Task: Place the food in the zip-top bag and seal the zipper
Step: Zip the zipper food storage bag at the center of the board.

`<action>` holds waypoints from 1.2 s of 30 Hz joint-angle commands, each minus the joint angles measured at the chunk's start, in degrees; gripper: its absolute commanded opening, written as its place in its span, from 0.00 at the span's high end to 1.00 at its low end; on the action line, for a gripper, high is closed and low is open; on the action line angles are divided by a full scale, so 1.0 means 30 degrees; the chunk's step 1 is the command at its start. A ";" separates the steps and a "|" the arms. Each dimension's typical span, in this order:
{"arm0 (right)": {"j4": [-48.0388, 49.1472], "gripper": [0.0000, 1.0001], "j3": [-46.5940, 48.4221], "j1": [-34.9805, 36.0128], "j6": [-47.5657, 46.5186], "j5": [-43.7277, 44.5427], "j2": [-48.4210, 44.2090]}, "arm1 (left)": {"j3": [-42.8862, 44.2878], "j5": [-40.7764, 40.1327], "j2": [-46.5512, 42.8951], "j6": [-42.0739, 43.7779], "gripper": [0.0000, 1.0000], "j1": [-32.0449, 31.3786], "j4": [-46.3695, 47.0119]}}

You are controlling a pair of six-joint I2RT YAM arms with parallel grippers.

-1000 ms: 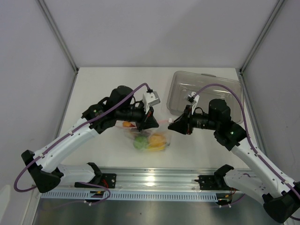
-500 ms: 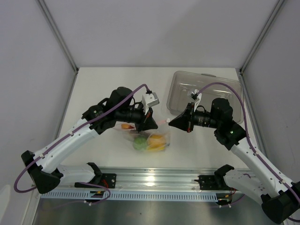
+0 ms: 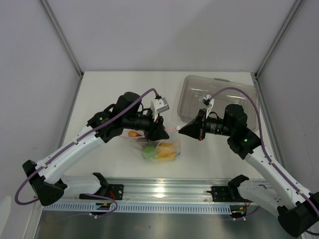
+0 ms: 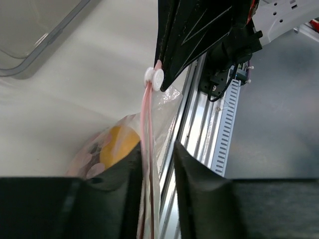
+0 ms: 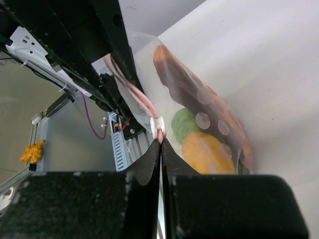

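My right gripper (image 5: 160,143) is pinched hard on the pink zipper (image 4: 145,124) just behind its white slider (image 5: 158,123). My left gripper (image 4: 155,158) has its jaws a little apart, and the strip runs between them ungripped. The zip-top bag (image 3: 158,148) sags below that strip between my two arms, over the table (image 3: 109,89); I cannot tell whether its bottom rests there. With my left side loose, I judge that a pull from the right could drag the whole bag instead of drawing the slider. The thin strip might also slip from my pinch, or the food's weight might twist the mouth so the tracks misalign. The film is clear, soft, creased and dotted with pale spots. The strip is narrow and limp, the slider a small hard knob. Inside lie a round green lime (image 5: 185,123), a smooth yellow lemon-like fruit (image 5: 207,152) and a flat reddish-brown meat slice (image 5: 172,69).
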 commanded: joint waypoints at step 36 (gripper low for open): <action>-0.0007 1.00 0.0778 0.0086 -0.0711 -0.1007 0.0542 | 0.4132 0.3320 0.3617 -0.0306 0.64 0.0127 0.0378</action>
